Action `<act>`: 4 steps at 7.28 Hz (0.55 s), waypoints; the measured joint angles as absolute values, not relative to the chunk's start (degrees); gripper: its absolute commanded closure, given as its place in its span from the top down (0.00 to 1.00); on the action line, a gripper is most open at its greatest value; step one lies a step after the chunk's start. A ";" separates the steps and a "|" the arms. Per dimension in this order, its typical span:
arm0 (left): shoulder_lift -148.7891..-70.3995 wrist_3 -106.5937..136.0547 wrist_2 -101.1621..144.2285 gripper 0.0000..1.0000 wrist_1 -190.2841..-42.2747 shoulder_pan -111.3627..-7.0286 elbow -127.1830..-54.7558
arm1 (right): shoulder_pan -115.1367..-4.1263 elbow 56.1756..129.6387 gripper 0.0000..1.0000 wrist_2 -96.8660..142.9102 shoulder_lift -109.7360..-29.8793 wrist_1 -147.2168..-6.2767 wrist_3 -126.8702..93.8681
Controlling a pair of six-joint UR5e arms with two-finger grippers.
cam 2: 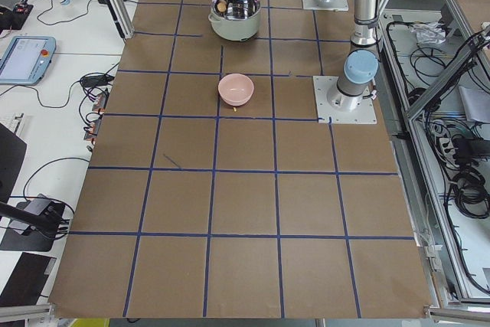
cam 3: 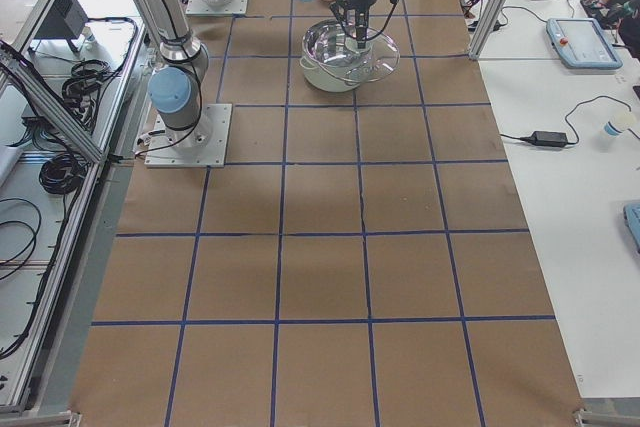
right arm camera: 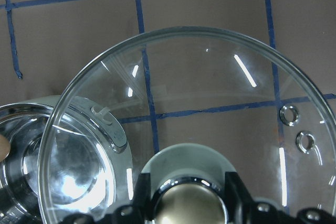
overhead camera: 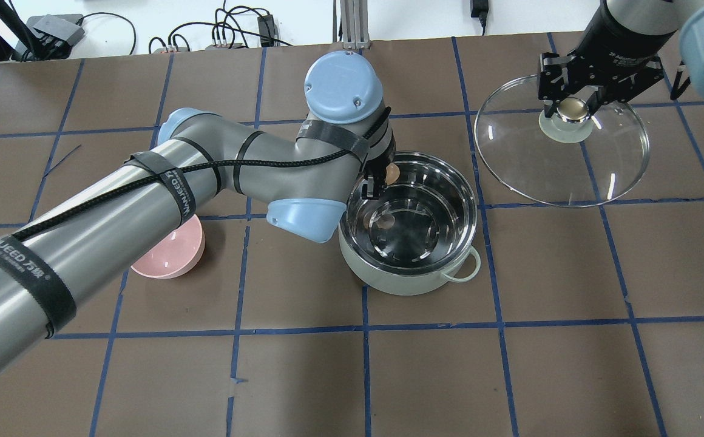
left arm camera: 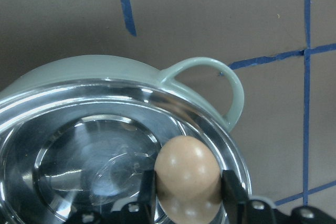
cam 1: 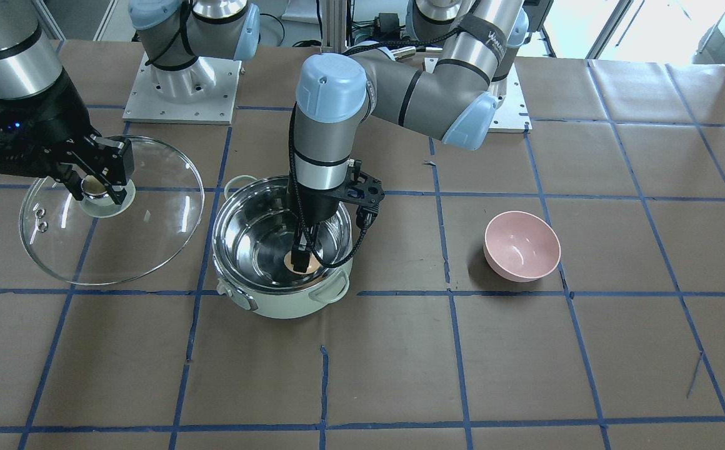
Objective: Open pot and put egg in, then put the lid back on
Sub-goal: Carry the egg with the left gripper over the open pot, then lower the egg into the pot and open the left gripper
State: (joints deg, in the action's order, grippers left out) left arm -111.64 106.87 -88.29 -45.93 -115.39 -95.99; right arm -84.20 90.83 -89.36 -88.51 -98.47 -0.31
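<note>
Left gripper (left arm camera: 188, 196) is clamped on the egg (left arm camera: 188, 174), one finger each side. The egg's long axis looks roughly in line with the fingers, so near vertical.

Key relation: the egg sits just inside the pot (left arm camera: 79, 69) rim, on the side away from the robot's base and close to the loop handle (left arm camera: 231, 90). It's over steel, not over the table (left arm camera: 210, 14). It's off-centre though, with the pot floor lying down and back toward the robot from the tool. It's well above the pot floor.

Pose: left arm reaches across with the wrist pointing straight down into the pot. In the front view the left gripper (cam 1: 300, 256) is inside the pot mouth, clear of the wall.

Our call: the next move is lowering and a small shift toward centre before release, since a drop here risks the egg hitting the wall.

Farther out: right gripper (cam 1: 103, 181) is closed on the knob (cam 1: 95, 185) of the lid (cam 1: 150, 219), held roughly level. The lid is to the robot's right of the pot, its edge just beside the rim and not over the opening.

Pink bowl (cam 1: 522, 245) is well apart on the other side.
</note>
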 measured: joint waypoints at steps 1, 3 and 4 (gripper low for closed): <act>-112.14 107.28 -88.29 0.16 -45.70 -115.89 -95.93 | -84.21 90.89 0.30 -89.33 -88.52 -98.42 -0.28; -113.29 107.54 -88.20 0.36 -45.37 -116.71 -95.93 | -84.24 90.98 0.31 -89.22 -88.58 -98.43 -0.27; -114.21 107.49 -88.16 0.67 -44.79 -117.05 -95.85 | -84.26 91.07 0.31 -89.16 -88.59 -98.46 -0.26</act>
